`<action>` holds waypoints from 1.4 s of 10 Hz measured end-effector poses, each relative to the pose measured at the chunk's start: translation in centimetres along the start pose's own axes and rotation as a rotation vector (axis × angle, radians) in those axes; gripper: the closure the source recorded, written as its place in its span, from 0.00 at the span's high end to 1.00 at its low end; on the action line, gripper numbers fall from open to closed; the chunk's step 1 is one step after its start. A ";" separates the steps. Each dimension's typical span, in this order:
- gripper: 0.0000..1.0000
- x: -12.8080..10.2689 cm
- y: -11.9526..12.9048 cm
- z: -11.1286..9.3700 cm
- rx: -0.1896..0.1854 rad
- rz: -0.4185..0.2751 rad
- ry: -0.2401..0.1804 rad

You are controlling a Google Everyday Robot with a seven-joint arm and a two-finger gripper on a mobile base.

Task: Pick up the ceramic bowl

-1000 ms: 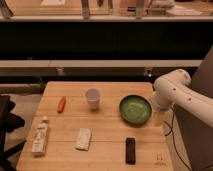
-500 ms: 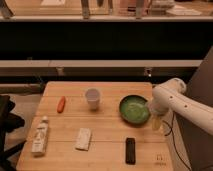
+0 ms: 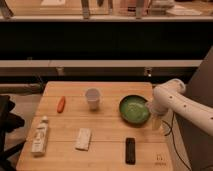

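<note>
Dropping lower, our gripper [image 3: 155, 119] is settling just beside the ceramic bowl [image 3: 134, 109], opening untellable; we're aiming to straddle its rim squarely

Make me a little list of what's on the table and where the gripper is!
table: wooden
ceramic bowl: green, on the right side
gripper: low beside the bowl's right rim
white cup: middle, left of the bowl
orange carrot-like thing: left of the cup
white bottle: front left, lying down
pale packet: front middle
black bar: front, nearer than the bowl
</note>
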 end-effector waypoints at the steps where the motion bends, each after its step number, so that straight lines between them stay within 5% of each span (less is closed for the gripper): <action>1: 0.80 0.1 -0.1 0.4 -0.001 -0.005 -0.002; 14: 0.80 0.0 -0.3 2.7 -0.021 -0.019 -0.006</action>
